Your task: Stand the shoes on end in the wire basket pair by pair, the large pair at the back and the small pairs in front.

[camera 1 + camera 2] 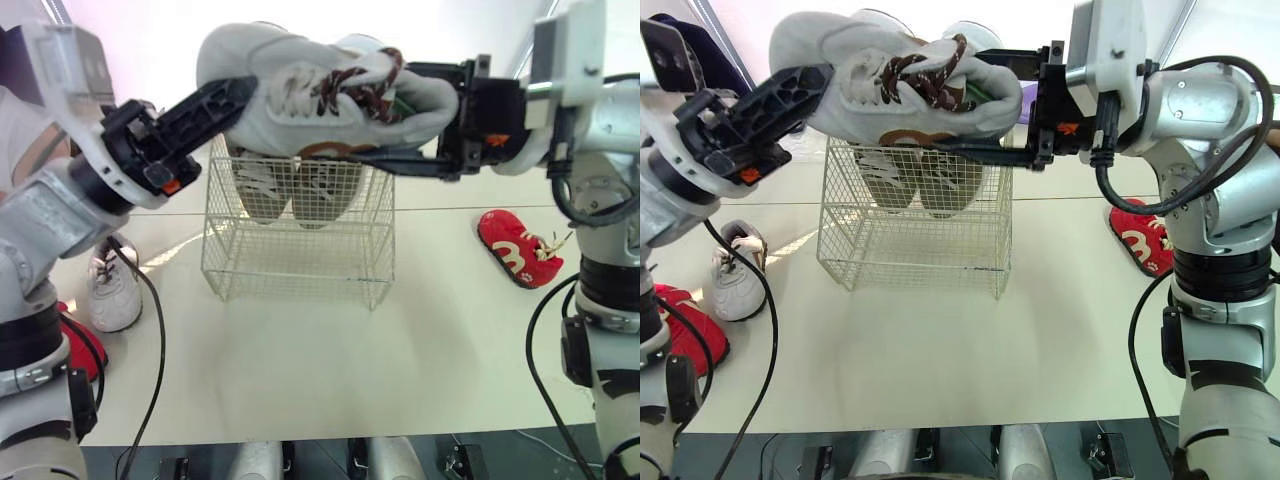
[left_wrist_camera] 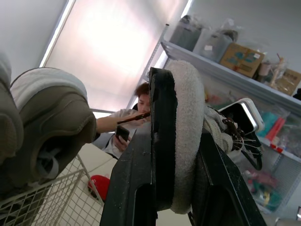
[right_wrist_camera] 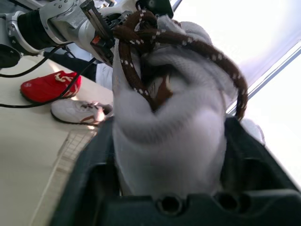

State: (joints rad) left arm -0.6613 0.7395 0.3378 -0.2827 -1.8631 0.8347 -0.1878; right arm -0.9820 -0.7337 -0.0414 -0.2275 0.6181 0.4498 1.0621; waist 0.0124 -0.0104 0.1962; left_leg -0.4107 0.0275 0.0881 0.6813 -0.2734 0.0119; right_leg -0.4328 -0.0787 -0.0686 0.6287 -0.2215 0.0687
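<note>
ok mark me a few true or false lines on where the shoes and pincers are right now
1. The left pincer and the right pincer both grip one grey sneaker above the wire basket. True.
2. The wire basket is empty. False: two shoes stand on end inside it.
3. A red shoe lies on the table to the basket's right. True.
4. The small white sneaker is in the basket. False: it lies on the table, left of the basket.
</note>
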